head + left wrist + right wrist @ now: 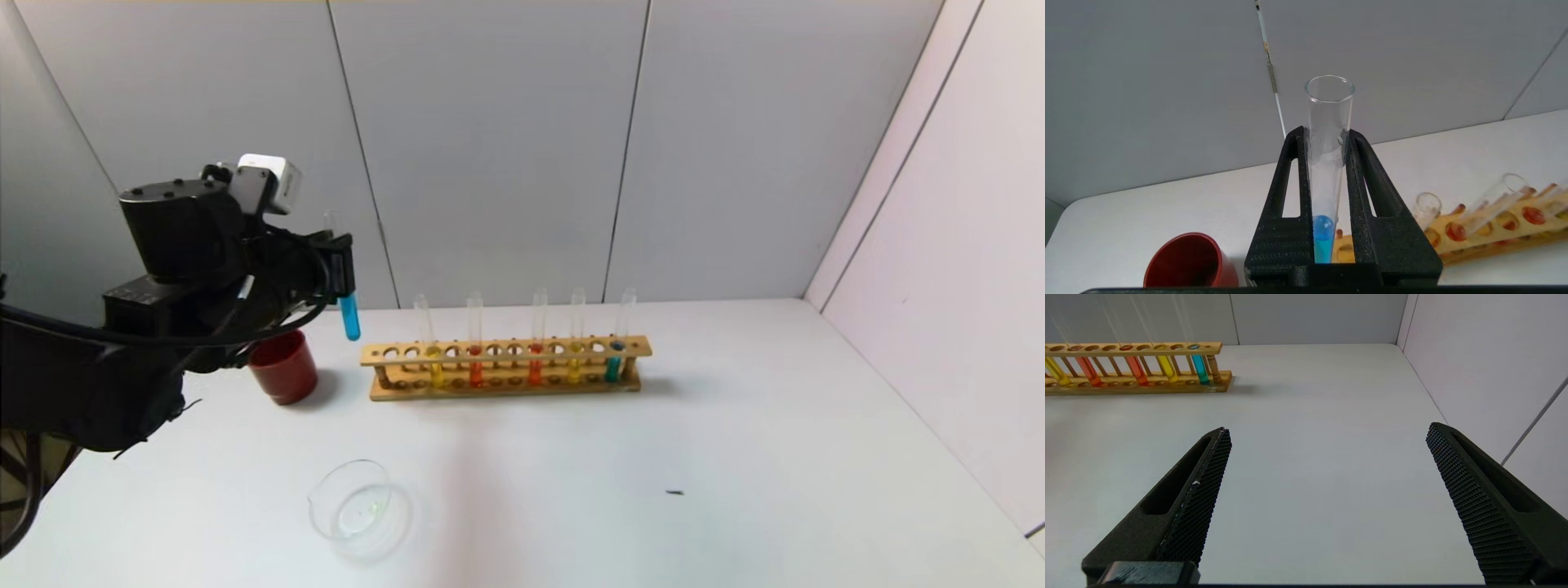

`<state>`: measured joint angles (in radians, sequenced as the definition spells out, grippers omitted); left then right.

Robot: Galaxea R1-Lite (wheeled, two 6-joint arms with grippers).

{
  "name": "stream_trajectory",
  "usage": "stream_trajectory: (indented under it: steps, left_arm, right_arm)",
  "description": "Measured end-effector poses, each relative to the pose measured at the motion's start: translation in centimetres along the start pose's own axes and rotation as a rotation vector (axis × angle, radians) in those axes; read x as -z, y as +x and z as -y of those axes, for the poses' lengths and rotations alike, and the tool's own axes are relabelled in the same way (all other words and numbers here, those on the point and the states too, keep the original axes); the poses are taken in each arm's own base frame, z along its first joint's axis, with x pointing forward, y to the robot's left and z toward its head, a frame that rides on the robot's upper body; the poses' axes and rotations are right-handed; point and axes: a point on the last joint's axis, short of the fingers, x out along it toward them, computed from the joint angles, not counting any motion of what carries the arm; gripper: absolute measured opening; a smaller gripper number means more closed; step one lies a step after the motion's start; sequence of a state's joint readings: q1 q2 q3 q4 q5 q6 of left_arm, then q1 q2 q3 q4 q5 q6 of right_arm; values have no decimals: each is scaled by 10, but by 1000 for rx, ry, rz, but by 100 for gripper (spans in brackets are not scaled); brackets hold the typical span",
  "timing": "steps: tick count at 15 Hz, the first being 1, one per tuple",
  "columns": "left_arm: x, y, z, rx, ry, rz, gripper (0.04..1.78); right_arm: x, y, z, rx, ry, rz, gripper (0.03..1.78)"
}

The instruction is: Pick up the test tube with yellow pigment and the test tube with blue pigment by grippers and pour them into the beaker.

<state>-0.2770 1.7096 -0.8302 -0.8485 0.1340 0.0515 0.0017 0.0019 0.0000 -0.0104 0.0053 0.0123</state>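
Observation:
My left gripper (341, 265) is shut on the test tube with blue pigment (350, 314) and holds it upright in the air, left of the wooden rack (506, 367) and above the red cup. In the left wrist view the tube (1327, 118) stands between the jaws of the gripper (1326, 134), blue liquid at its bottom. Two yellow-liquid tubes stand in the rack, one near its left end (432, 363) and one right of middle (575, 359). The clear beaker (362, 508) sits at the front left of the table. My right gripper (1327, 430) is open and empty over bare table, out of the head view.
A dark red cup (283, 367) stands left of the rack, below the held tube. The rack also holds two orange tubes (476, 363) and a teal tube (614, 363) at its right end. A wall runs along the table's right edge (939, 425).

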Motion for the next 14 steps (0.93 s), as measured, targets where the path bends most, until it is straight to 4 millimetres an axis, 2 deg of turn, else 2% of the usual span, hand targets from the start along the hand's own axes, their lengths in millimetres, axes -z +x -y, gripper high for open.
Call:
stream_trajectory:
  steps: [3, 6, 10, 14]
  left_arm:
    - [-9, -24, -3, 8, 8, -56, 30]
    - [-10, -50, -4, 28, 32, -157, 30]
    - [5, -77, -6, 64, 145, -332, 30]
    - [29, -91, -6, 116, 251, -478, 30]
  right_arm:
    - [0, 0, 0, 0, 0, 0, 174]
    - [0, 0, 0, -1, 0, 0, 174]
    - [0, 0, 0, 0, 0, 0, 174]
    - [0, 0, 0, -1, 0, 0, 174]
